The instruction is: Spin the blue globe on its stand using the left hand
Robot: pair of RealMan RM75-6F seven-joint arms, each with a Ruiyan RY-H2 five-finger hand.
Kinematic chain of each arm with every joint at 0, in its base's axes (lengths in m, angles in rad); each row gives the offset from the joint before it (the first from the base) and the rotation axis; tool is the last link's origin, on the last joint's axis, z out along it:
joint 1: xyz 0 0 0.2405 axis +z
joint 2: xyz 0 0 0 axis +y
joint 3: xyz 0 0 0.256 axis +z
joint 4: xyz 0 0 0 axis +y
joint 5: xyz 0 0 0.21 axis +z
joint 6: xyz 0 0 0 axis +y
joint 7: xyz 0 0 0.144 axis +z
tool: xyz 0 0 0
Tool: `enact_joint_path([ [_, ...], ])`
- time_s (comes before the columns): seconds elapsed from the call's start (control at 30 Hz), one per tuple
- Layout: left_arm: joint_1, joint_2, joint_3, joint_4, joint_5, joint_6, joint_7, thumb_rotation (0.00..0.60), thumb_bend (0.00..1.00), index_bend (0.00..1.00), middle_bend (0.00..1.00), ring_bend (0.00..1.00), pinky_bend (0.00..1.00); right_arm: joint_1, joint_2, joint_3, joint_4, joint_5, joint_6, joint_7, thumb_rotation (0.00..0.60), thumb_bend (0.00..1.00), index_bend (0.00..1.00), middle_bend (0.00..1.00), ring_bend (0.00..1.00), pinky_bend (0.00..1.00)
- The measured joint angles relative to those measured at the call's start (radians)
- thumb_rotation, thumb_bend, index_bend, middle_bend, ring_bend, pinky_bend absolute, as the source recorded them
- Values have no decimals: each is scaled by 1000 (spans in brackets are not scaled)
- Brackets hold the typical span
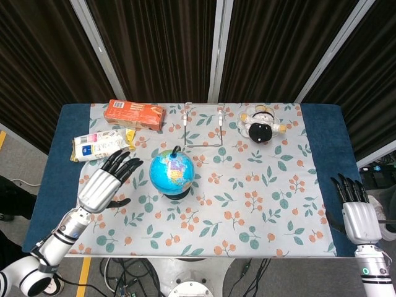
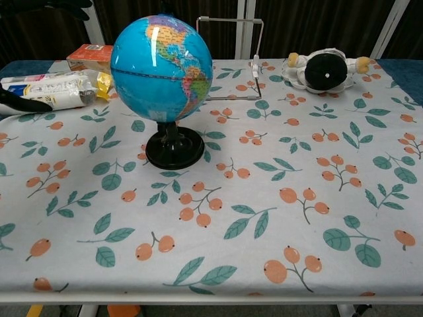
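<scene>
The blue globe (image 1: 172, 172) stands upright on its black round stand (image 2: 174, 149) near the middle of the flowered cloth; in the chest view the globe (image 2: 162, 67) shows land patches facing front. My left hand (image 1: 104, 182) hovers to the globe's left, fingers spread, clear of it and holding nothing. Only the dark thumb and fingers of it (image 2: 20, 104) show at the chest view's left edge and top left corner. My right hand (image 1: 357, 210) rests off the table's right front corner, fingers straight and empty.
An orange box (image 1: 134, 114) and a snack packet (image 1: 102, 145) lie at the back left. A wire rack (image 1: 203, 124) stands behind the globe. A black-and-white plush toy (image 1: 262, 125) sits at the back right.
</scene>
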Motion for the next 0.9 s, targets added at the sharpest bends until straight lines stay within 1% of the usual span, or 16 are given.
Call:
enact_joint_path([
  [0.13,-12,-9,8,3,65,12,-45,600,93,73,107,0,0,0,-2,-1,3,2,-4,2,600,242,0,0,0,0],
  [0.3,-43,-26,20,-4,114,-5,-70,600,111,73,108,0,0,1,-5,-2,8,4,-7,6,600,242,0,0,0,0],
  [0.53,-79,-57,5,-3,121,-33,-69,600,116,73,108,0,0,1,-6,-1,13,7,-9,12,600,242,0,0,0,0],
  [0.9,-103,-81,-2,8,100,-70,-57,600,115,73,96,0,0,1,-8,-2,18,7,-11,19,600,242,0,0,0,0],
])
